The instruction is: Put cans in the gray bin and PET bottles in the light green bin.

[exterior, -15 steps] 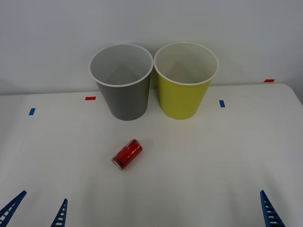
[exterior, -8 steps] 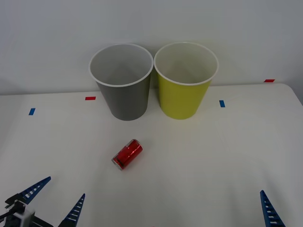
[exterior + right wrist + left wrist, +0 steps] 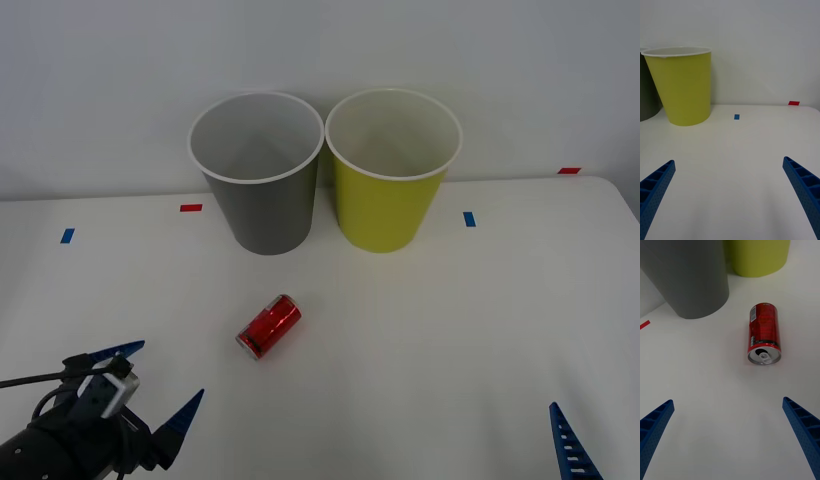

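The red can [image 3: 269, 326] lies on its side on the table [image 3: 450, 340], in front of the gray bin [image 3: 262, 190] and apart from it, with the light green bin [image 3: 391, 185] standing just beside the gray one. The left gripper [image 3: 150, 395] hovers near the can, fingers spread wide and holding nothing (its wrist view looks onto the can's opened end). The right gripper [image 3: 730, 195] waits open at the near right edge. The step in hand looks like the approach; next the fingers must straddle the can's body and close.
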You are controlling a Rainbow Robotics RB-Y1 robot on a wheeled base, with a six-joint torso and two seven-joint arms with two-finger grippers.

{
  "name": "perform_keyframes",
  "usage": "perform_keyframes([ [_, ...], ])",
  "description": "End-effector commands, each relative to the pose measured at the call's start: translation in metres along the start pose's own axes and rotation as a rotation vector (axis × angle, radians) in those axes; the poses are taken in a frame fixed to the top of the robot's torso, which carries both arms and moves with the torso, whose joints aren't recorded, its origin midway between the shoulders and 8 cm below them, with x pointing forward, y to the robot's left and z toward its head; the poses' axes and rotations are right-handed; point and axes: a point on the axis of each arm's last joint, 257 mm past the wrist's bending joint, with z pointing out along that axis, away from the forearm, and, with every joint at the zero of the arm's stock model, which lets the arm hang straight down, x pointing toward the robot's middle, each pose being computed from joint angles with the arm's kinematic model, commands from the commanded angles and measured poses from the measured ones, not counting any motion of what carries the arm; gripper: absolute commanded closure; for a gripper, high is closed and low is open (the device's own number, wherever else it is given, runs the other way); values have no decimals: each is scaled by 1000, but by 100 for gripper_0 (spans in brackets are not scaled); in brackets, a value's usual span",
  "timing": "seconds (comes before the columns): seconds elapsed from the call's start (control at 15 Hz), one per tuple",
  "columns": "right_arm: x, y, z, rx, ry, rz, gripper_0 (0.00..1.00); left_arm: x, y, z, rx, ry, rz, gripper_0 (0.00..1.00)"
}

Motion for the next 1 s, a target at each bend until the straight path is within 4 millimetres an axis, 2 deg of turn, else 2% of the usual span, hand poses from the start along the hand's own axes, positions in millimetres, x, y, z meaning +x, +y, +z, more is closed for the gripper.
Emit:
perform_keyframes([
  [0.07,0,0,0,0,0,0,0,-13,-10,10,51,139,51,0],
  [0.27,0,0,0,0,0,0,0,-13,-16,20,82,217,81,0],
  [0.4,0,0,0,0,0,0,0,-22,-18,26,91,248,88,0],
  [0.6,0,0,0,0,0,0,0,-33,-41,36,142,295,94,0],
  [0.73,0,0,0,0,0,0,0,-38,-48,39,161,342,115,0],
  [1.0,0,0,0,0,0,0,0,-53,-36,52,125,407,169,0],
])
